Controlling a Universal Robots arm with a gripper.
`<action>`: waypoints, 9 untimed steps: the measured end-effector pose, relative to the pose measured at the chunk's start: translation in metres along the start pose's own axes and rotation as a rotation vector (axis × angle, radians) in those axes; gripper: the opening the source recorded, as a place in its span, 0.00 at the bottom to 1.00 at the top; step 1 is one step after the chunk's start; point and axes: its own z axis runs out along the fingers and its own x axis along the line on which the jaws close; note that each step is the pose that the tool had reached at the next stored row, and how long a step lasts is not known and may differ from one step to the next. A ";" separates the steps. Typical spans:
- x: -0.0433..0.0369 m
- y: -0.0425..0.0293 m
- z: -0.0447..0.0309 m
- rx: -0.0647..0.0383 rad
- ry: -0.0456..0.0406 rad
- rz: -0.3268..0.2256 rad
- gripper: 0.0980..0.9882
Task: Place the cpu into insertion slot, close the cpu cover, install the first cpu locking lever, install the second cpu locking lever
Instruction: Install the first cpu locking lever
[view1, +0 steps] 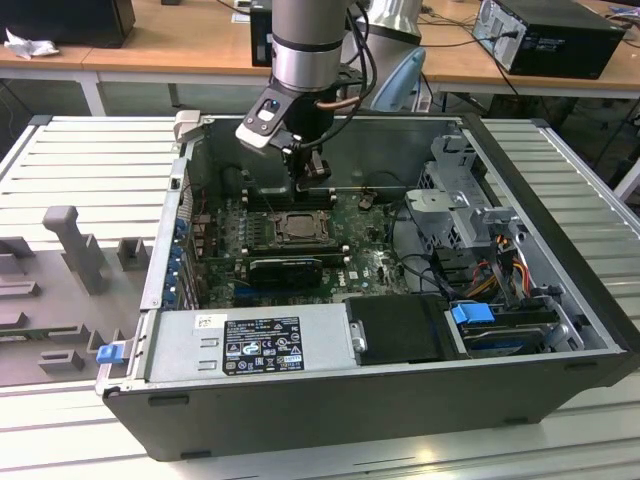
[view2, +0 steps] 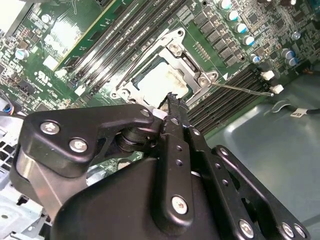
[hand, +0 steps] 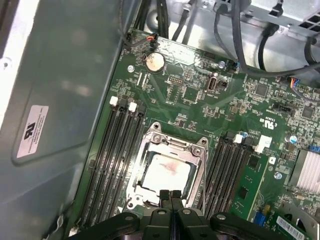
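Nearest, a power supply (view1: 250, 340) is sitting along the near wall of the open computer case (view1: 300, 420). Farther in, the gripper (hand: 170, 194) is hanging with fingers pressed together over the cpu (hand: 167, 172), which is lying in the insertion slot (view1: 297, 227), the cpu cover (hand: 172, 143) framing it flat. At the exterior view's right, a drive cage (view1: 460, 200) is standing inside the same case.
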 end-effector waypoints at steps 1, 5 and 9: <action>0.0000 0.0000 -0.0006 0.000 0.0000 -0.004 0.01; 0.0000 0.0000 -0.0043 0.000 -0.0001 -0.025 0.01; 0.0000 0.0000 -0.0085 0.000 -0.0002 -0.051 0.01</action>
